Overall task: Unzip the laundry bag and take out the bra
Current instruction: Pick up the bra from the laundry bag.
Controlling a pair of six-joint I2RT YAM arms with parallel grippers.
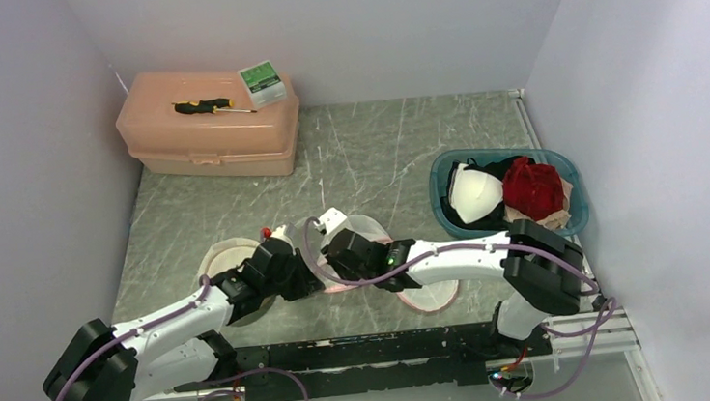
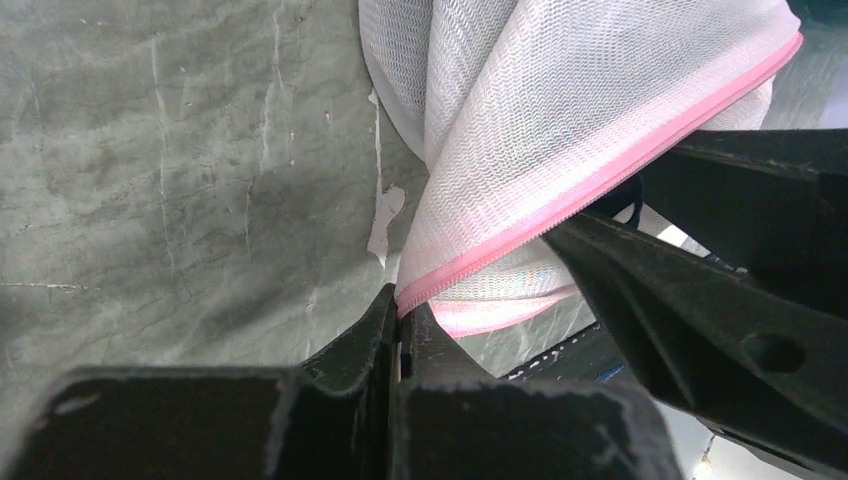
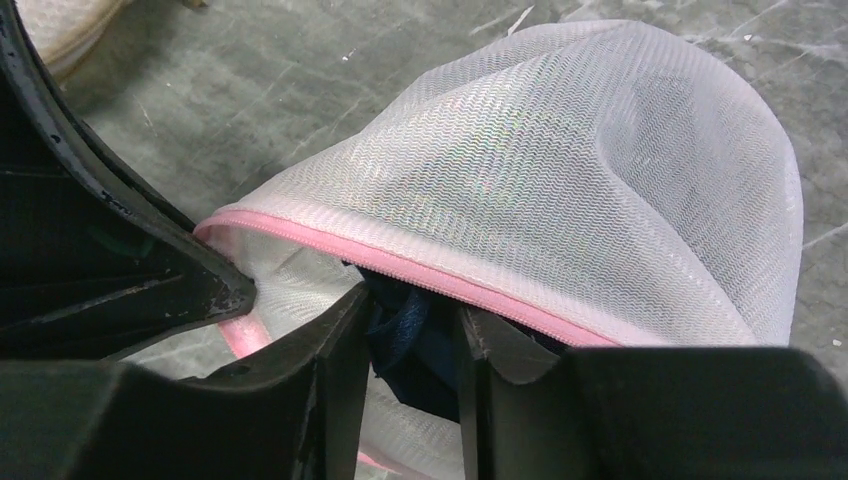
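The white mesh laundry bag with a pink zipper lies mid-table between both grippers. In the left wrist view my left gripper is shut on the bag's pink zipper edge, and the mesh is pulled taut above it. In the right wrist view the bag gapes open under its pink edge, and the dark navy bra shows in the opening. My right gripper reaches into that opening, its jaws closing on the navy fabric. In the top view the left gripper and right gripper meet at the bag.
A peach toolbox with a screwdriver and a green box on it stands at the back left. A blue basket of white and red clothing sits at the right. Other round mesh bags lie at the left and near the right arm.
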